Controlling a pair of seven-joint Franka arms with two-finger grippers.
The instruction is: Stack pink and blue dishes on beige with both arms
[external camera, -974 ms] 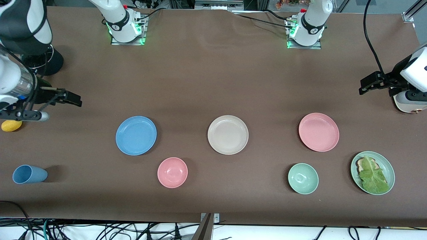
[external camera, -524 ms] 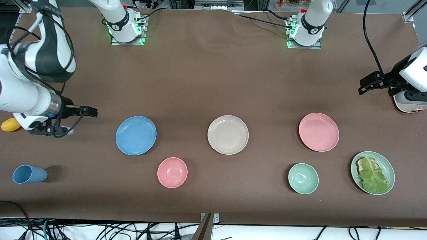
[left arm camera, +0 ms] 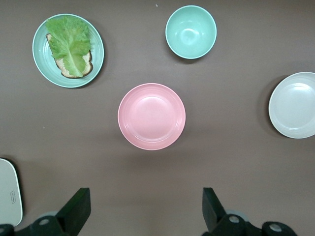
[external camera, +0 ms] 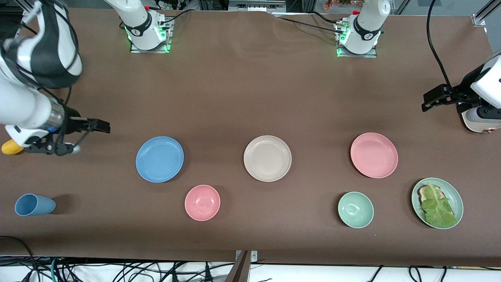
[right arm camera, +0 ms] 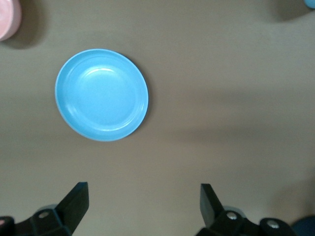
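Right end effector point(external camera: 102, 125) shifted – fingers apart | left end effector point(external camera: 429, 102) apart – waits

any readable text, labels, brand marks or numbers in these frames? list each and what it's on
No text can be read as words or numbers.
Round emblem on the black band of the right arm's base: too small to read.
Same emblem on the left arm's base: too small to read.
Small dark mark on the white object at the left wrist view's edge: too small to read.
Blue plate, beige plate, pink plate: no markings.
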